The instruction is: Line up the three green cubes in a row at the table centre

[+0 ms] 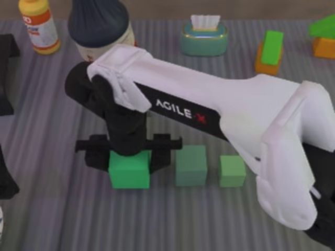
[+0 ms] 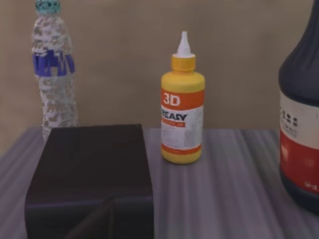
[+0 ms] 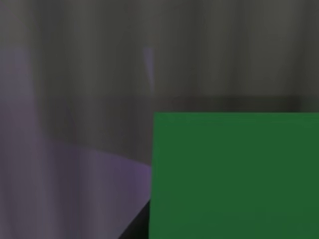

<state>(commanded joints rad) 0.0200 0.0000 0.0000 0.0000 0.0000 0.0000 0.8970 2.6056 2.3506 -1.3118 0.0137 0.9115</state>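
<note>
- The bright green cube [image 1: 129, 170] is being straddled by the right gripper [image 1: 129, 155], jaws spread wide.
- The teal cube [image 1: 191, 165] and pale cube [image 1: 232, 171] are lined up beside it at table [image 1: 63, 209] centre.

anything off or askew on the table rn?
Nothing stands out. The three green cubes sit in one straight row: bright green cube under the right gripper, teal-green cube, then pale green cube. Bottles upright.

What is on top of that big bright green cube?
The right arm's black hand sits over the big bright green cube, fingers at both its sides. The cube's far edge is covered, so whether they touch is hidden.
</note>
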